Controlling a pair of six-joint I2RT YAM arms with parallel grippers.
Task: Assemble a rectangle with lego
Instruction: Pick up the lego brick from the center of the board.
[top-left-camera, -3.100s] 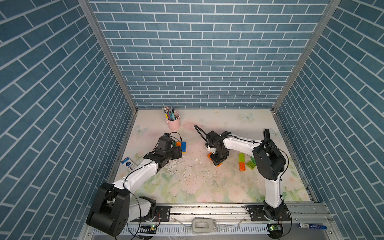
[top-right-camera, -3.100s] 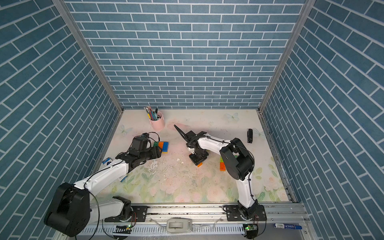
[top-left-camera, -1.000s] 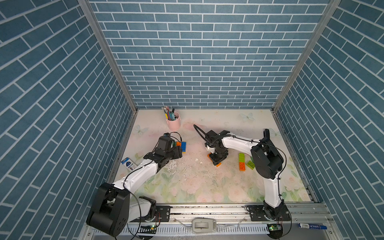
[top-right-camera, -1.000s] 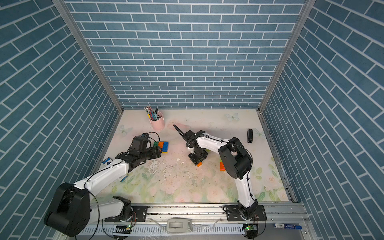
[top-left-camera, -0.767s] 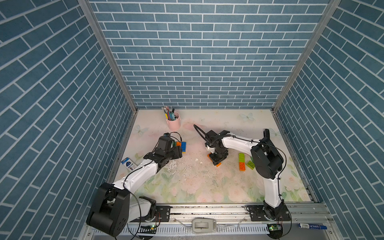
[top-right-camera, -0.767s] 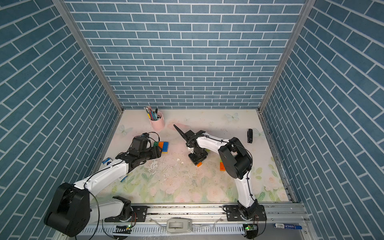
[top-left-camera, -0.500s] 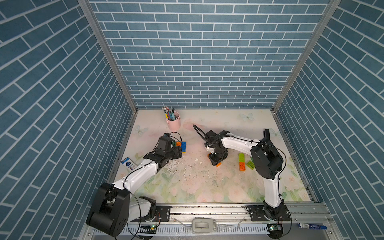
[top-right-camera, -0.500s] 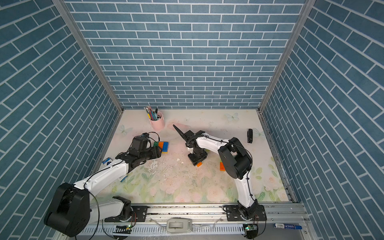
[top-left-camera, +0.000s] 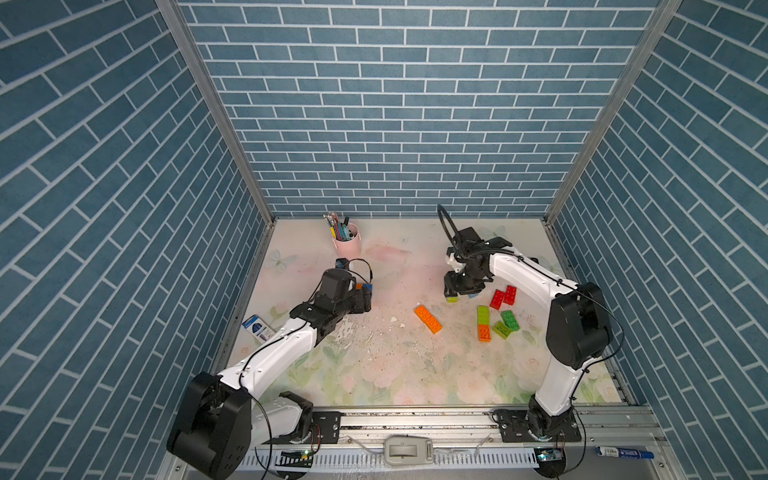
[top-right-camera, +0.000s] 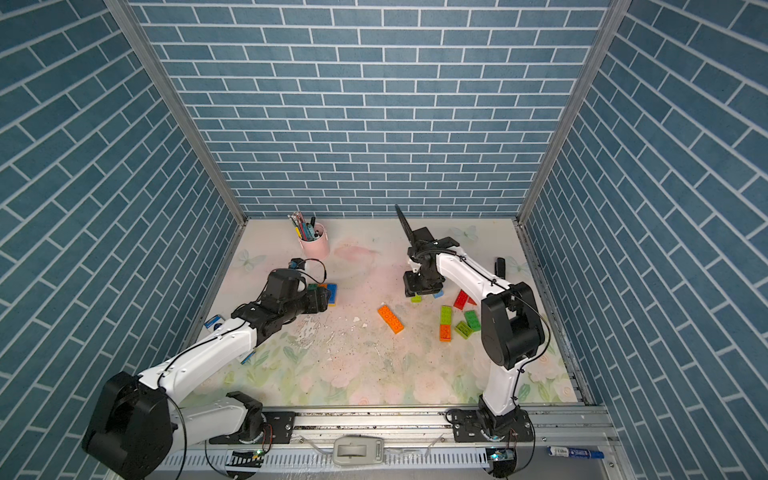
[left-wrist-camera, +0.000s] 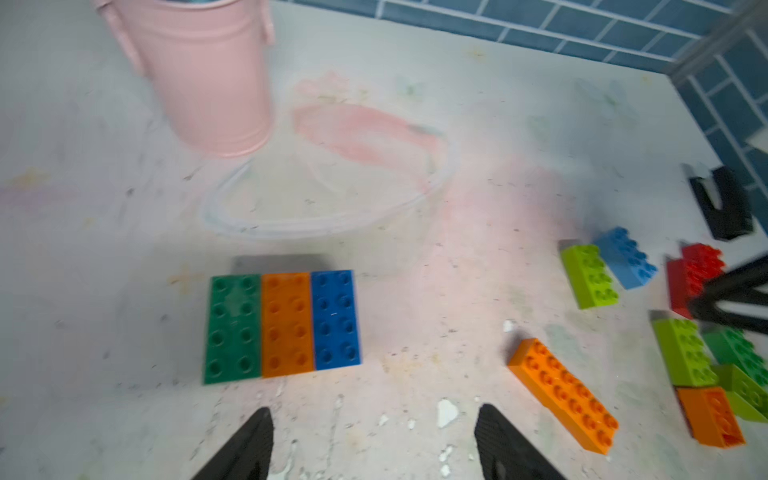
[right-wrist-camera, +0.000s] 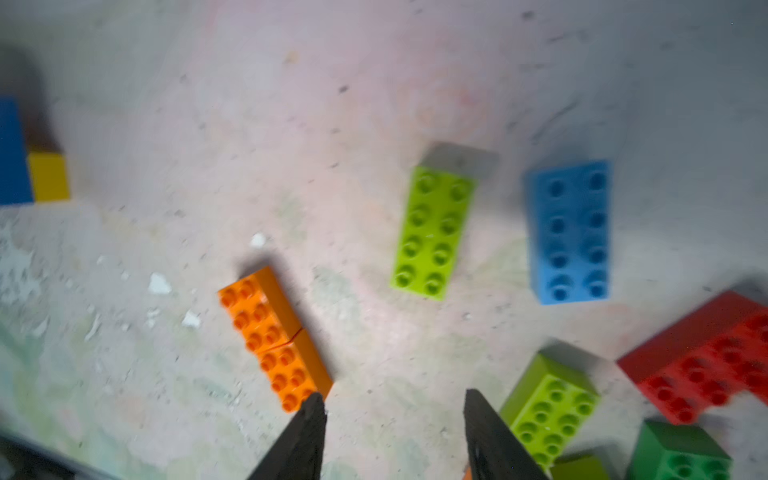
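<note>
a lego slab (left-wrist-camera: 282, 324) of green, orange and blue bricks, touching side by side, lies flat near the pink cup (left-wrist-camera: 199, 83), just ahead of the left gripper (left-wrist-camera: 374, 415), whose jaws stand apart and empty. the loose lego (top-left-camera: 428, 319) lies scattered toward the right side of the table (top-left-camera: 374, 374), under and around the right gripper (right-wrist-camera: 392, 399), jaws likewise apart, holding nothing.

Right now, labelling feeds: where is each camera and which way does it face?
Top views: above the front rail, looking down on table, left arm, right arm.
Left wrist: on its arm, facing the three-brick slab; open fingers show.
Right wrist: likewise, facing loose bricks; open fingers show.
Both wrist views share the orange bar.
</note>
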